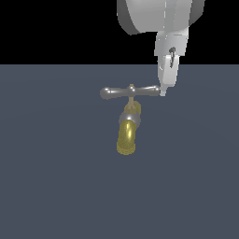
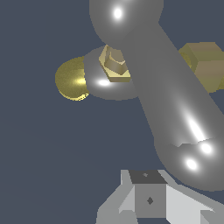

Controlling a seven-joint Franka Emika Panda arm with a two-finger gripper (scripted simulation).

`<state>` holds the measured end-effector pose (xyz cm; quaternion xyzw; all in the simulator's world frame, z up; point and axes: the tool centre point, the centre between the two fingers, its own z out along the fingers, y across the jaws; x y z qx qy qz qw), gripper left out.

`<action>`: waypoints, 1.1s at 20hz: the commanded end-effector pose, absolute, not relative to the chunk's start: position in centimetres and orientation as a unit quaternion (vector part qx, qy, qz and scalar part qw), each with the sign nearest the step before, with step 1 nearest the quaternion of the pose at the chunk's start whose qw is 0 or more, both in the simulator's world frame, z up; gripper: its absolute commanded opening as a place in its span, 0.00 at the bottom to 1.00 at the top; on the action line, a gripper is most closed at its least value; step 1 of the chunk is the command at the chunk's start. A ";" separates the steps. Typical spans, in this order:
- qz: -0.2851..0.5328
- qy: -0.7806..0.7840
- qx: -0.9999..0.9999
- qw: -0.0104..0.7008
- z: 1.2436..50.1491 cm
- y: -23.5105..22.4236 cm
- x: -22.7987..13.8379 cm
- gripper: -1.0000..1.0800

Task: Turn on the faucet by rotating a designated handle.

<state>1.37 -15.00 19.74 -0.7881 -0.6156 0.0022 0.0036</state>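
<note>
In the exterior view we see the faucet [image 1: 128, 126] standing on the flat grey-blue surface [image 1: 51, 186], its brass-yellow spout [image 1: 126, 137] curving toward the camera below a grey collar. Across its top lies the handle [image 1: 130, 92], a slim grey T-bar with a rounded knob at each end. Our gripper [image 1: 163, 91] comes down from the upper part of the picture on the exterior view's right, and its white fingertip sits right at the handle's knob on that side, touching it or all but touching it. We judge that it is set there because pushing at the far end of an arm gives the most leverage for turning the bar about its stem. From here only one finger is plain, so we cannot tell how the jaws stand.

In the wrist view the handle [image 2: 170, 100] fills much of the picture as a thick shiny bar, with one knob close above the gripper's grey and white finger parts [image 2: 148, 199]. Behind it we see the brass hex nut [image 2: 114, 64] at the hub and the yellow spout [image 2: 72, 79] beyond. Nothing appears clamped between the fingers; the knob lies beside them, which suits a sideways push better than a grasp. Whether the fingers are spread or closed together we cannot tell here either.
</note>
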 end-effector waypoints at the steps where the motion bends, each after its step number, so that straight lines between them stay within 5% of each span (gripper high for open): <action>1: 0.000 -0.618 -0.787 0.000 19.8 -15.0 2.4 0.00; 22: 0.001 -0.616 -0.788 0.001 19.8 -13.1 7.7 0.00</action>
